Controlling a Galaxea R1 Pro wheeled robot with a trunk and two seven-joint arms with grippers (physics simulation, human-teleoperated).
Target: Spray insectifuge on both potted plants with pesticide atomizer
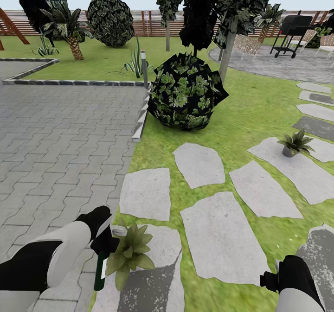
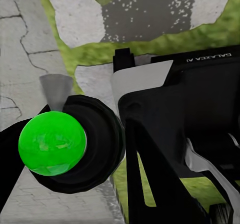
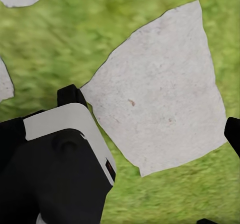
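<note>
The pesticide atomizer (image 1: 99, 269) hangs upright in my left gripper (image 1: 107, 243), which is shut on its neck at the lower left of the head view. Its pale trigger head (image 1: 119, 231) points at the near potted plant (image 1: 130, 251), which stands on a stepping stone a little way off from the nozzle. In the left wrist view the bottle's green top (image 2: 51, 143) faces the camera. The other potted plant (image 1: 294, 143) stands on a stone far to the right. My right gripper (image 1: 272, 277) hovers low at the lower right, and in its wrist view it (image 3: 152, 115) is open over a bare stone.
Grey paving (image 1: 60, 131) lies to the left behind a stone curb (image 1: 139, 123). A big dark round bush (image 1: 186, 92) stands ahead, with a short lamp post (image 1: 144, 66) beside it. Stepping stones (image 1: 221, 235) cross the lawn. A black grill (image 1: 292, 34) and the fence (image 1: 148, 22) are far back.
</note>
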